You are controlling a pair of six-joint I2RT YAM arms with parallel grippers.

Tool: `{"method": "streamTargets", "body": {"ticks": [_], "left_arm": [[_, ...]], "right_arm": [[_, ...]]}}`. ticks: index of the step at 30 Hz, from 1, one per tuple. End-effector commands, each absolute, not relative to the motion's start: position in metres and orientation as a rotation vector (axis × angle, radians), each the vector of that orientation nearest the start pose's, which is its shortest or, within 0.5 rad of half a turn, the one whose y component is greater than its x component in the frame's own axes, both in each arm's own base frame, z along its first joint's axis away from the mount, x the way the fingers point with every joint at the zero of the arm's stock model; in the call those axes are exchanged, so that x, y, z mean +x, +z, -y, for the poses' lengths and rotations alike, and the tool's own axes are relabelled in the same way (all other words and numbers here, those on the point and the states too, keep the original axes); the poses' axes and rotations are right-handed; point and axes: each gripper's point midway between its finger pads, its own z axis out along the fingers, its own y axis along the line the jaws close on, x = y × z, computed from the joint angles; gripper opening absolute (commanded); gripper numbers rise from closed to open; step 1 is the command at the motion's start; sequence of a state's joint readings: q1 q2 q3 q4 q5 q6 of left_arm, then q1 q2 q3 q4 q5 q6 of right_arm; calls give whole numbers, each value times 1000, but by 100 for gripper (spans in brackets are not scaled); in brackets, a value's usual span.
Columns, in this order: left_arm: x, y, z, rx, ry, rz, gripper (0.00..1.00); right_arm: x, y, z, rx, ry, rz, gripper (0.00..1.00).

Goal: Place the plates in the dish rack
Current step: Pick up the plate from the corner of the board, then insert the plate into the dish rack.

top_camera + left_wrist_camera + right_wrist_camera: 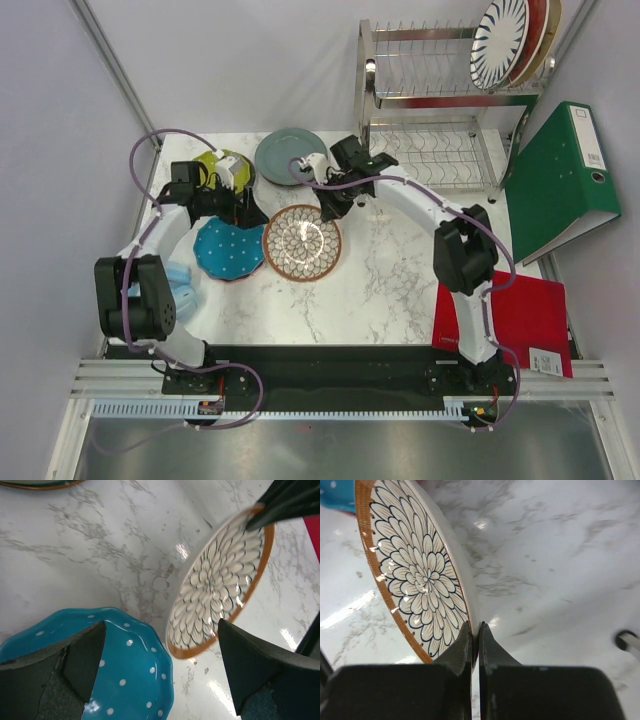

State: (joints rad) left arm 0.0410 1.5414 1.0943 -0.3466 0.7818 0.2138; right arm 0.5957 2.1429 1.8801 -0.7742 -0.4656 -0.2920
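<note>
A white floral plate with an orange rim (301, 242) is held in the air above mid-table. My right gripper (328, 208) is shut on its far rim (475, 630), and that side looks tilted up a little. The plate fills the left of the right wrist view (415, 565) and shows in the left wrist view (220, 580). My left gripper (238, 208) is open and empty (162, 665) above the right edge of the teal dotted plate (228, 250) (120, 665). A grey-blue plate (285, 155) and a lime plate (212, 163) lie at the back. The dish rack (440, 110) holds a striped plate (500, 42) and others behind it.
A green binder (565, 180) leans right of the rack. A red folder (520, 310) lies at the near right. A light blue cloth (180, 285) sits by the left arm. A small white part of my left arm is over the lime plate.
</note>
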Motion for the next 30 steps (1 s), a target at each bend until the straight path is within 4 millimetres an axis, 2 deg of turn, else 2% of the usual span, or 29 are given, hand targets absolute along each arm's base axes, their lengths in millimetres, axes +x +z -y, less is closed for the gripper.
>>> {"method": "streamTargets", "body": {"ticks": [1, 5, 6, 9, 14, 15, 17, 18, 20, 21, 22, 24, 25, 26, 27, 30], "left_arm": [[369, 151, 126, 779, -984, -2050, 99], [368, 144, 137, 835, -1043, -2050, 97], [363, 141, 152, 891, -1055, -2043, 97], [363, 133, 166, 942, -1072, -2038, 96], [367, 136, 177, 956, -1139, -2010, 79], [367, 138, 179, 958, -1152, -1998, 71], [368, 143, 180, 972, -1152, -1977, 60], [367, 145, 181, 980, -1164, -1963, 46], [366, 147, 181, 990, -1169, -1950, 26], [366, 148, 182, 990, -1176, -1950, 9], [366, 150, 182, 992, -1179, -1944, 3], [366, 152, 183, 996, -1185, -1932, 2], [365, 153, 183, 996, -1189, -1930, 2], [365, 154, 184, 1002, -1188, -1922, 2], [364, 156, 184, 1005, -1194, -1914, 2], [365, 160, 185, 1014, -1192, -1894, 2]], "right_arm": [[397, 202, -347, -1162, 627, -1979, 0], [400, 217, -347, -1113, 623, -1956, 0], [400, 219, -348, -1114, 624, -1951, 0], [401, 222, -348, -1110, 625, -1940, 0], [403, 226, -347, -1102, 608, -1934, 0], [403, 226, -346, -1101, 605, -1937, 0], [403, 223, -345, -1100, 600, -1941, 0], [403, 221, -344, -1099, 597, -1948, 0], [400, 215, -343, -1106, 602, -1960, 0], [400, 213, -342, -1106, 600, -1965, 0], [398, 208, -341, -1110, 601, -1979, 0], [396, 205, -340, -1112, 601, -1987, 0], [394, 200, -338, -1105, 605, -2008, 2], [393, 198, -338, -1100, 611, -2018, 20], [392, 196, -337, -1098, 620, -2028, 29], [387, 187, -337, -1104, 649, -2056, 42]]}}
